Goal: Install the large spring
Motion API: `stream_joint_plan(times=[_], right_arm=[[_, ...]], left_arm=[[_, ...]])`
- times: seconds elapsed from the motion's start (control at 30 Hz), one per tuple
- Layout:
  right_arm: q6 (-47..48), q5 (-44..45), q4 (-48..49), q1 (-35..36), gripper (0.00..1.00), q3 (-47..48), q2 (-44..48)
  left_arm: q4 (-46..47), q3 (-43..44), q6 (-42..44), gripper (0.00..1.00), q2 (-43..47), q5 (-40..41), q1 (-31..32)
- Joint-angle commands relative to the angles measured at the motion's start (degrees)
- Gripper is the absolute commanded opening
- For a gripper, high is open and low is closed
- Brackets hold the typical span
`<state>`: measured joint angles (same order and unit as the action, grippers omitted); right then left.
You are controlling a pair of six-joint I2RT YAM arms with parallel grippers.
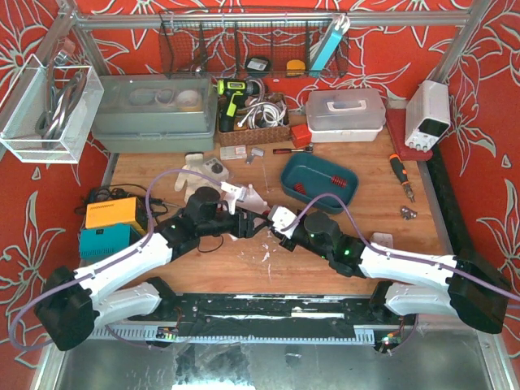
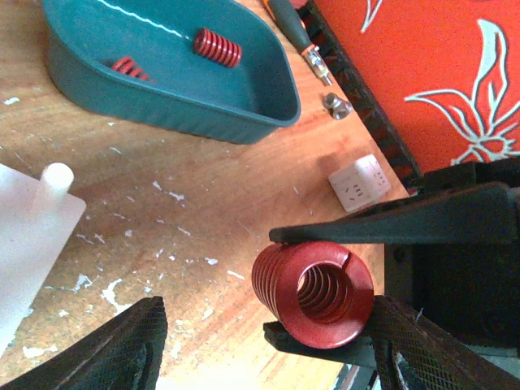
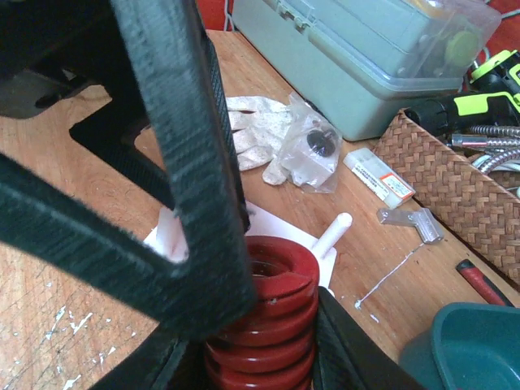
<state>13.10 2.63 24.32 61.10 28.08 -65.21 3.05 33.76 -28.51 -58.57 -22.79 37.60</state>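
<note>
From above, both arms meet over the middle of the desk (image 1: 382,252), with your left gripper (image 1: 246,218) and right gripper (image 1: 275,229) almost nose to nose. Bare wood lies below them in the frame. The teal tray (image 1: 294,180) sits just up and right, and clutter lines the top edge. The large spring is hidden between the grippers here.

Your left wrist view shows it plainly. The large spring (image 2: 313,292), low and right of centre, is clamped top and bottom by the right gripper's black jaws, with its open end facing the camera. Your left gripper (image 2: 268,341) stands wide, its mesh pads (image 2: 122,349) at lower left and lower right on either side of the spring. The left pad is well clear; you cannot tell whether the right one touches. The white plate (image 2: 32,236) with its post (image 2: 55,177) sits at the left edge, with open wood between it and the spring. The desk's black edge rail runs along the upper right.

In your right wrist view, the right gripper (image 3: 260,349) is closed on the spring's coils (image 3: 264,313) at bottom centre. The left gripper's black fingers fill the upper left, one crossing in front of the spring's top. Only here do you see the post (image 3: 335,231) just beyond the spring.
</note>
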Motion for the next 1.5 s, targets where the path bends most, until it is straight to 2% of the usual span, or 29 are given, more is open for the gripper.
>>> stream_joint_plan(times=[0.0,0.23,0.37,0.53,0.77,0.93,1.2,1.47], right_arm=[[1.1,1.7,2.6,0.6,0.00,-0.3,-0.3],[1.4,1.6,2.1,1.2,0.00,0.0,-0.7],[1.7,1.5,2.2,1.9,0.00,0.0,-0.7],[2.3,1.9,2.2,2.3,0.00,0.0,-1.3],[2.4,2.8,1.7,2.5,0.02,0.5,-2.2],[1.9,3.6,-0.4,2.5,0.23,2.2,-3.9],[-2.9,10.5,-2.9,2.5,0.66,3.5,-2.4],[-6.6,22.4,-5.6,1.8,0.98,1.4,2.9]], left_arm=[[1.5,1.5,-0.8,0.70,-1.1,-3.8,0.3],[3.9,1.4,-1.8,0.69,-2.9,-5.8,0.4],[5.4,1.4,-2.6,0.63,-4.4,-6.7,0.4],[5.7,1.6,-2.8,0.50,-5.1,-7.1,0.5],[4.3,2.0,-2.3,0.22,-3.8,-5.9,0.5],[2.2,2.8,-1.4,0.11,-2.8,-2.7,0.5],[-5.3,5.6,2.6,0.09,-0.6,11.1,0.5],[-11.5,10.5,7.2,0.08,-4.6,25.4,0.5]])
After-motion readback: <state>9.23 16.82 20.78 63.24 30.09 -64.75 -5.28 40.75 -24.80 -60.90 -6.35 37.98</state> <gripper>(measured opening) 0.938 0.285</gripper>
